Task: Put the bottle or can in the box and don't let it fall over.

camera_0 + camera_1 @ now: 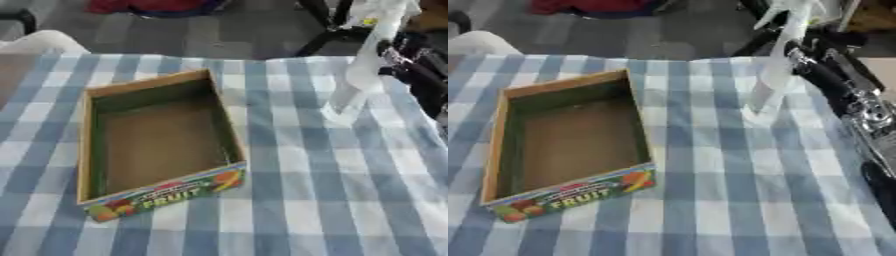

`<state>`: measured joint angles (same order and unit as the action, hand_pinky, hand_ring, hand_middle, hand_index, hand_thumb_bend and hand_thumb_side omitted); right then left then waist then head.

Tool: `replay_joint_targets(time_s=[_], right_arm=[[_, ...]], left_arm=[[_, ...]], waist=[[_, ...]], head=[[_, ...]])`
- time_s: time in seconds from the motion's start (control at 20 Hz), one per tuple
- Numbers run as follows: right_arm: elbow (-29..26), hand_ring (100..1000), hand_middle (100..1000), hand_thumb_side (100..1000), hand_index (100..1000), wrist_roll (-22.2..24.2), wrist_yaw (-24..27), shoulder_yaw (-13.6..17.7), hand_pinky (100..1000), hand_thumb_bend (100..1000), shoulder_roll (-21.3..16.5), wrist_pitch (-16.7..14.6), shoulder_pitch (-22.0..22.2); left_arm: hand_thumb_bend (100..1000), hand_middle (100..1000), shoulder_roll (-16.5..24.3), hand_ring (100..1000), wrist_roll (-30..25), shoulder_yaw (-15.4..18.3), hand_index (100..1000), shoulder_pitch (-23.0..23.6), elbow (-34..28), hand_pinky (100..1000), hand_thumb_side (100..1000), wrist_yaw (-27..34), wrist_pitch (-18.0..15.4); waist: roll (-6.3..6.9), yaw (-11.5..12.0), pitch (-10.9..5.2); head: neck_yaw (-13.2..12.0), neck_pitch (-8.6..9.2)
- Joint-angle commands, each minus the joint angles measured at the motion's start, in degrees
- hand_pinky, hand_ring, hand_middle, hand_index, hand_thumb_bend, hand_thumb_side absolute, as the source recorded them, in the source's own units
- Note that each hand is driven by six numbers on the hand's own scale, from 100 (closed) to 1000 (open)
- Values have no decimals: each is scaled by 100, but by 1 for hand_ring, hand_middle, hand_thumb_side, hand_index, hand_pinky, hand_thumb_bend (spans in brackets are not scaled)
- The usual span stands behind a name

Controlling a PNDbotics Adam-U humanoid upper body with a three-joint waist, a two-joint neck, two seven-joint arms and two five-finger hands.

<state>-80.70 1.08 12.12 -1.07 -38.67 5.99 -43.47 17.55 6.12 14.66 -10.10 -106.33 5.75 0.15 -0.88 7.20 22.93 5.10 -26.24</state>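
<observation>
The desk (pixel 289 200) was covered with a blue-and-white checked cloth (pixel 710 190). On its left half lay a shallow cardboard box (pixel 87 150), open at the top, with dark green inner walls and a brown floor. Its near outer wall carried coloured fruit pictures and the word FRUIT. Nothing lay inside the box.

The clear bottle (pixel 354 85) was at the far right of the desk, well apart from the box. It was tall and pale, and it leaned, its top tilted away toward the far right. Its base was close to the cloth; whether it touched the cloth could not be told.

The right hand (pixel 811 62) came in from the right edge on a black arm with silver joints. It was up against the side of the bottle about halfway up. Whether its fingers were curled round the bottle or merely beside it could not be told, as the dark parts ran together there.

The left hand showed in neither view.

Beyond the far edge of the desk were a grey floor, something red (pixel 149 6) at the top, and black frame legs (pixel 319 37) at the upper right.
</observation>
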Motion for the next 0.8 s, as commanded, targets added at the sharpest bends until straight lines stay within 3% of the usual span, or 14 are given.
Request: replay_joint_targets(time_s=[0.05,0.8], right_arm=[[-25,1000,1000,595,922,-16,-66,69,853,100,-226,26,-121],[-1,1000,1000,582,909,-38,-101,47,850,100,-197,69,-220]], left_arm=[[702,572,56,483,-28,20,770,-40,-121,975,419,28,-3],[697,571,48,483,-45,21,770,-53,-132,976,419,35,-1]], waist=[[1,16,-92],[-48,92,-39]], head=[[11,96],[35,155]])
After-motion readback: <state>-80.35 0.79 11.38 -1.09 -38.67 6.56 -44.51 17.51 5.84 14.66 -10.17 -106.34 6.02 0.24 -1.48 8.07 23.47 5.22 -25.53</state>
